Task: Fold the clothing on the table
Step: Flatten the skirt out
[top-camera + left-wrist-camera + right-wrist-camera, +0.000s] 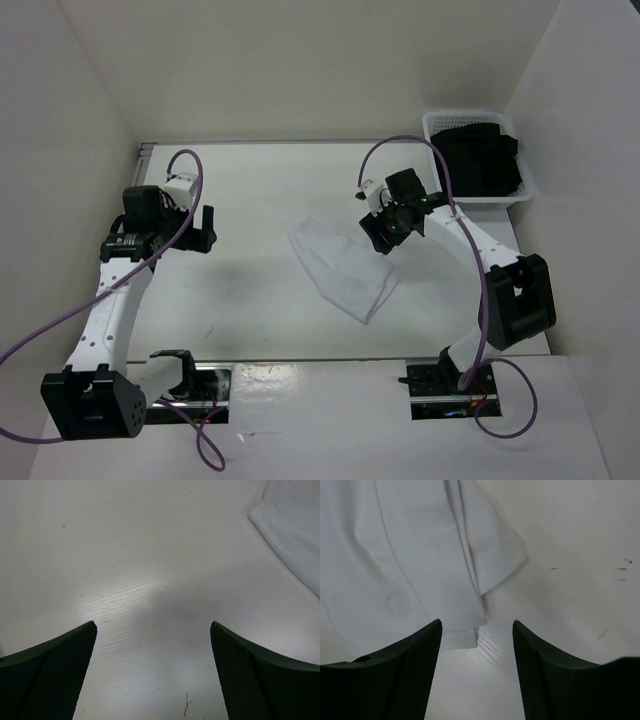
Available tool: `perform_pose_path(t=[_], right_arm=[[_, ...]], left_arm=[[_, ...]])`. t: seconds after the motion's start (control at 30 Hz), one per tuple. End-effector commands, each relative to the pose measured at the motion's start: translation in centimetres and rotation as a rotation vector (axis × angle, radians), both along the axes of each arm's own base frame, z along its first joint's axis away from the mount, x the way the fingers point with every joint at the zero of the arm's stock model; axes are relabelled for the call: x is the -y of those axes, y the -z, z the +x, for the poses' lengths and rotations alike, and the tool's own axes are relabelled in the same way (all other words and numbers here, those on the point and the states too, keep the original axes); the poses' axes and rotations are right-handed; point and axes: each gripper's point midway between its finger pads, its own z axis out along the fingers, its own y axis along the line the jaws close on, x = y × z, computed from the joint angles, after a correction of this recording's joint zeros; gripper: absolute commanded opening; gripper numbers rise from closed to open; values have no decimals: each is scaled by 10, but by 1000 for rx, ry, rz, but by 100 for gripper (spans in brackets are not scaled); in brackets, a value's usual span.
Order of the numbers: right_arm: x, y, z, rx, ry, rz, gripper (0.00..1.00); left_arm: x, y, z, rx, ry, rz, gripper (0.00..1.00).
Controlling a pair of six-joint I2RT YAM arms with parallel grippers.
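The clothing (340, 265), a thin white garment folded into a slanted strip, lies in the middle of the table (250, 190). My right gripper (385, 235) hovers at its right upper edge. In the right wrist view the jaws (476, 622) stand apart over bare table, with the layered edge of the clothing (410, 555) just ahead and to the left. Nothing is between the fingers. My left gripper (205, 230) is well to the left, open wide over bare table (150, 555); only a corner of the clothing (295, 525) shows at that view's top right.
A white slotted basket (440, 120) holding a black garment (482, 158) stands at the back right corner. White walls enclose the table on the left, back and right. Both arm bases sit at the near edge.
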Motion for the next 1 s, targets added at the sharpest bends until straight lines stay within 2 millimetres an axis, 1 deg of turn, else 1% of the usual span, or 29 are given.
perform_pose_path(t=[0.0,0.03,0.07,0.1,0.13,0.23,0.3,0.33,0.37,0.4,0.5,0.77,0.8,0.93,0.97], right_arm=[[-11,10,-14,-59,-102,33,63],[-10,15,-14,-71,-109,25,63],[-9,23,-16,-88,-119,13,61],[-8,26,-17,-86,-130,8,61],[-7,34,-20,-109,-130,1,59],[-12,48,-22,-148,-164,15,56],[-14,55,-24,-170,-180,18,56],[-15,61,-28,-201,-185,23,55],[-17,60,-29,-201,-199,30,55],[-16,65,-30,-214,-198,27,55],[-19,65,-31,-224,-215,39,55],[-18,67,-27,-202,-230,28,55],[-17,70,-25,-199,-226,20,54],[-15,70,-18,-173,-217,2,54],[-11,70,-16,-173,-205,3,54]], left_arm=[[2,-22,5,61,19,7,100],[2,-22,5,61,19,7,100],[2,-22,5,61,19,7,100],[2,-19,6,52,19,6,100],[2,-19,6,52,19,6,100],[3,-20,6,54,32,7,100],[3,-20,6,54,32,7,100],[3,-20,6,54,32,7,100],[3,-20,6,54,32,7,100],[3,-20,6,54,32,7,100],[3,-20,6,54,32,7,100],[3,-17,7,45,32,7,100],[3,-17,7,45,32,7,100],[3,-17,7,45,32,7,100],[3,-17,7,45,32,7,100]])
